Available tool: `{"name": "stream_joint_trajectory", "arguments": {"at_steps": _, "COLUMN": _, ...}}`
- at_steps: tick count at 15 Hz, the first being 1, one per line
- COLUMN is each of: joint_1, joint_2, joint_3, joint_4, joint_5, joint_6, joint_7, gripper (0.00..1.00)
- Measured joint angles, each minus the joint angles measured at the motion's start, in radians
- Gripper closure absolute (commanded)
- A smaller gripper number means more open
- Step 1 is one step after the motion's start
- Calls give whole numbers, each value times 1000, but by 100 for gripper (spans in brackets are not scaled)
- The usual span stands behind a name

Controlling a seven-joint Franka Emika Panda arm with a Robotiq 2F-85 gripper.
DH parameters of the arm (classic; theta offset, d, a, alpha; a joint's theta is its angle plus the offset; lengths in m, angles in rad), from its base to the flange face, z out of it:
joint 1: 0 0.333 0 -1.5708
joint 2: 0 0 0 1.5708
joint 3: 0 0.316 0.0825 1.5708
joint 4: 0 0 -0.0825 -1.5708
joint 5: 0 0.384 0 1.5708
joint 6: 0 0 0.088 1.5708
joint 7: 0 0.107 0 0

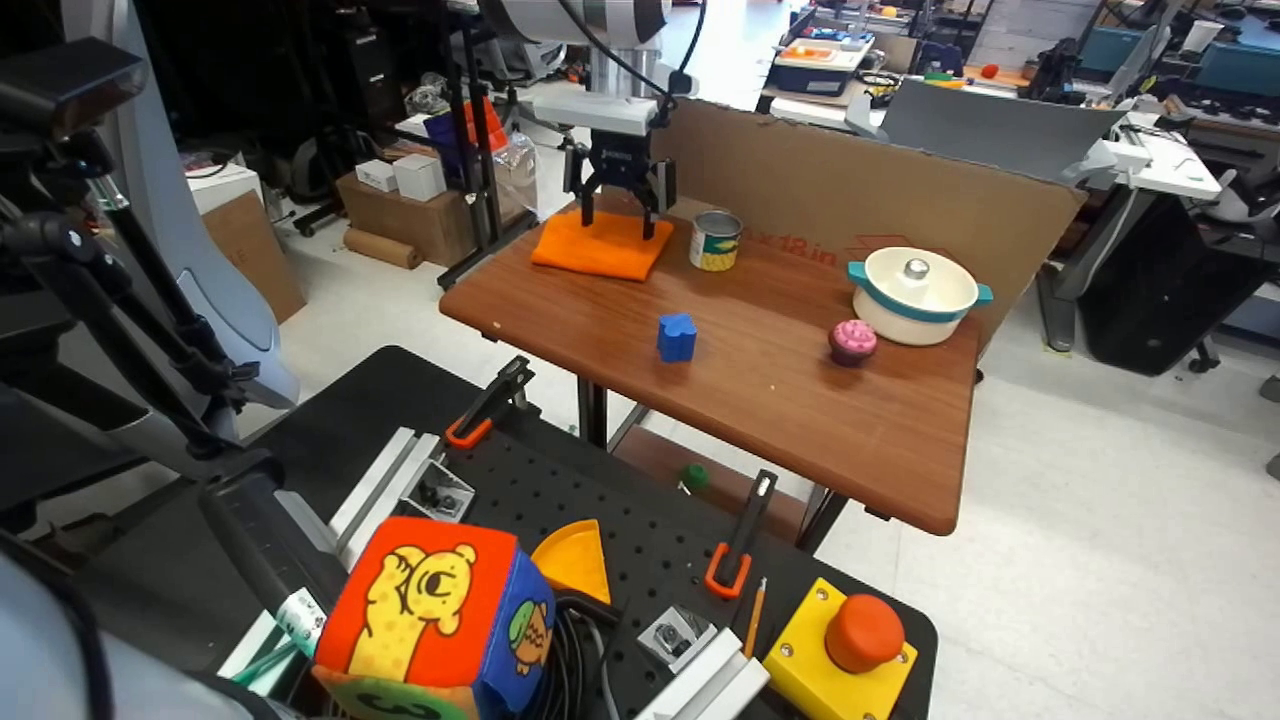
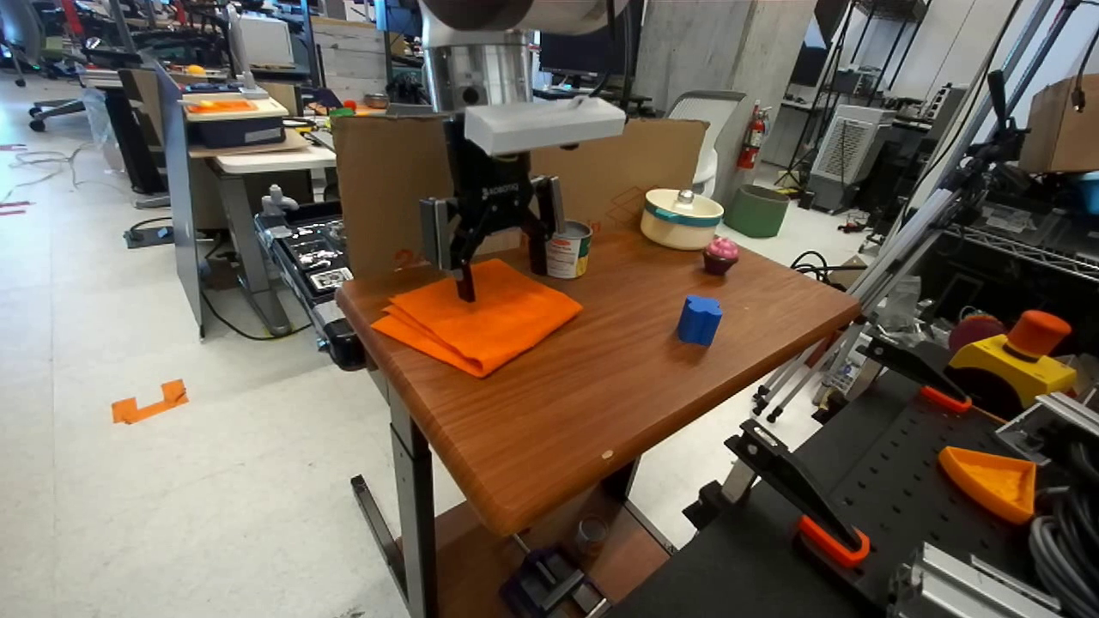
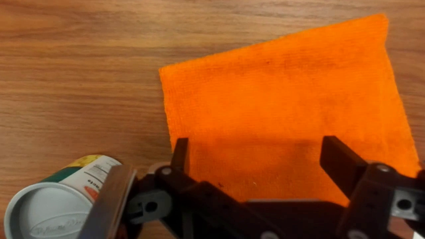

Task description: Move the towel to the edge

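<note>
Wrist view: orange towel lying flat on the bench, the jaws spread wide above it. One of the fingers shows against the cloth, its partner by the side facing the can; whether the tips touch fabric, I can't tell.
Towel's spot: at one end of the bench in both exterior views, a layered corner just beside the end edge, a narrow strip of wood between.
Room to move: a broad bare stretch of wood runs from the cloth out to the long front edge, and a blue block stands near that edge, farther along.
Tight sides: the can stands upright just beside the towel, and a cardboard sheet rises along the back.
Far end: cream pot with teal handles, a pink-topped cupcake near it.
Brand over the jaws: white lettering, ROBOTIQ, easy enough to read in an exterior view.
Cardboard print: red, and I can make out "18 in" on it.
Can label: white, green and yellow; its words are too blurred for me, and so is the raised script inside an oval on the grey top.
By the black pegboard: toy cube with a yellow bear on its red face and what reads as a 3 on the green one.
</note>
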Motion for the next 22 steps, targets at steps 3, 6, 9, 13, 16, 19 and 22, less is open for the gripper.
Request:
{"name": "stream_joint_trajectory", "arguments": {"at_steps": 3, "joint_1": 5, "joint_2": 61, "joint_3": -1, "joint_4": 63, "joint_5": 2, "joint_6": -36, "joint_7": 0, "gripper": 0}}
{"name": "stream_joint_trajectory", "arguments": {"at_steps": 6, "joint_1": 9, "joint_2": 94, "joint_3": 2, "joint_4": 94, "joint_5": 5, "joint_6": -58, "joint_7": 0, "gripper": 0}}
{"name": "stream_joint_trajectory", "arguments": {"at_steps": 9, "joint_1": 11, "joint_2": 94, "joint_3": 2, "joint_4": 81, "joint_5": 5, "joint_6": -59, "joint_7": -6, "gripper": 0}}
{"name": "stream_joint_trajectory", "arguments": {"at_steps": 13, "joint_1": 14, "joint_2": 75, "joint_3": 6, "joint_4": -5, "joint_5": 5, "joint_6": -65, "joint_7": -42, "gripper": 0}}
{"name": "stream_joint_trajectory", "arguments": {"at_steps": 16, "joint_1": 14, "joint_2": 20, "joint_3": 18, "joint_4": -117, "joint_5": 4, "joint_6": -78, "joint_7": -85, "gripper": 0}}
{"name": "stream_joint_trajectory", "arguments": {"at_steps": 19, "joint_1": 20, "joint_2": -35, "joint_3": 28, "joint_4": -230, "joint_5": 2, "joint_6": -82, "joint_7": -107, "gripper": 0}}
{"name": "stream_joint_trajectory", "arguments": {"at_steps": 22, "joint_1": 30, "joint_2": -71, "joint_3": 32, "joint_4": -302, "joint_5": -6, "joint_6": -41, "joint_7": -110, "gripper": 0}}
